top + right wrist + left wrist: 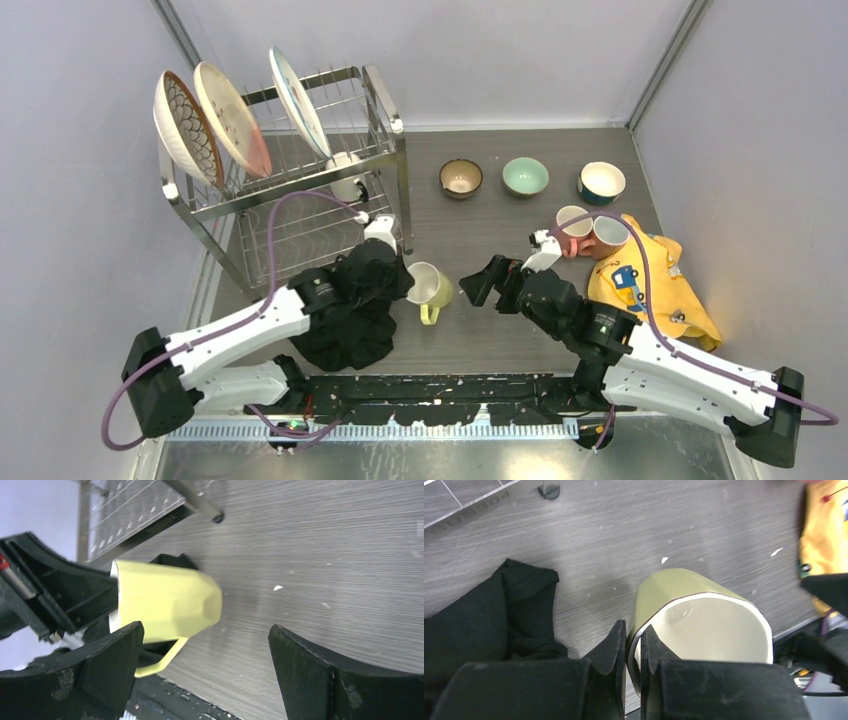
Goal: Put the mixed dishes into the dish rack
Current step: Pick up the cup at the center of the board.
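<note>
Now gripped by one rim wall, the yellow mug is at the middle of the table, just right of the dish rack. The left pincer is clenched on it, one finger inside. So narrow a hold may let the mug swivel or slip. The right pincer, spread wide, hangs just beside. The dish rack and the black cloth crowd the path.

left hand tight, right hand wide

Bright, even overhead lighting; faint soft shadows on the bench. Top view sharp; wrist views slightly soft, blurred at near foreground.
</note>
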`<state>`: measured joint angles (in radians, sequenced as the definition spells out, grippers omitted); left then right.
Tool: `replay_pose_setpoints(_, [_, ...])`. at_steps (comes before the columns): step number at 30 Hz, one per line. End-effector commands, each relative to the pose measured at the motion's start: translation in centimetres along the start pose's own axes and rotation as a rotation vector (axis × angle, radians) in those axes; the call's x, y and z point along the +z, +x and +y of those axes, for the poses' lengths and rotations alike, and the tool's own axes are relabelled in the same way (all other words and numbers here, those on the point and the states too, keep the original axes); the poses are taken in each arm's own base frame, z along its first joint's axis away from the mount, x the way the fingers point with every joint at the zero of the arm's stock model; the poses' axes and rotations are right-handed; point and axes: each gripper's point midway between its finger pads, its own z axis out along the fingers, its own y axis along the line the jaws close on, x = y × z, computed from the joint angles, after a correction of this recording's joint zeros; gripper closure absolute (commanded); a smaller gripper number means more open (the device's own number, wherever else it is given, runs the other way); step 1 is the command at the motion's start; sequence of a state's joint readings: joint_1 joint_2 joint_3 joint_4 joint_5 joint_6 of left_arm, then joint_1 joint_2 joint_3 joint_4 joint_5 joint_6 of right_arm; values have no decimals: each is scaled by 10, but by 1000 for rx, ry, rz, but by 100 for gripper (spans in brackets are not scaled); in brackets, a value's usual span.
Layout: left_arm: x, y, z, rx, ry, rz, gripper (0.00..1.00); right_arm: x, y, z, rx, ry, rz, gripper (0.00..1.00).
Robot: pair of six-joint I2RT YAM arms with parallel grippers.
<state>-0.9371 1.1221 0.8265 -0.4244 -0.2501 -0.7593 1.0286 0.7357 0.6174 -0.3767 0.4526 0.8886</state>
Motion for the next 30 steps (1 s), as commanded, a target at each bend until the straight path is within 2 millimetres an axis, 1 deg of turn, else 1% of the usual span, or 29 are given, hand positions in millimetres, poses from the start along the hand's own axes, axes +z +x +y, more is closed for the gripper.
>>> replay_pose_setpoints(1, [-23,-59,-34,-159,183,-245,100,-10,1,47,60,-293,-2,0])
replay_pose_setpoints(4, [-33,-68,-37,-227,229,-295,100,-20,2,67,120,-447,-12,4])
replay_pose_setpoints(7, [-45,-78,-42,-297,301,-357,100,-27,0,78,158,-521,-10,9])
replay_pose_setpoints(9, [-55,-87,-46,-339,353,-403,100,-30,2,86,181,-564,6,15])
replay_pose_setpoints(12, [-69,-98,-54,-374,423,-453,100,-31,8,102,268,-655,44,29])
replay_pose_setpoints(13, [-73,-101,-57,-381,444,-462,100,-31,10,108,304,-691,58,31])
replay_pose_setpoints(14, [-77,-104,-59,-390,463,-469,100,-33,13,115,340,-738,80,31])
replay_pose_setpoints(16, [-83,-107,-63,-408,494,-477,100,-36,13,127,406,-819,100,31])
replay_pose_setpoints(22, [-98,-114,-73,-422,576,-500,100,-31,19,149,499,-918,170,30])
replay_pose_setpoints(23, [-99,-115,-74,-419,583,-506,100,-28,22,150,511,-924,184,30])
replay_pose_setpoints(26, [-103,-116,-69,-402,563,-523,100,-29,22,156,534,-965,198,30])
replay_pose_setpoints(30, [-101,-115,-55,-374,489,-541,100,-29,20,151,539,-949,175,27])
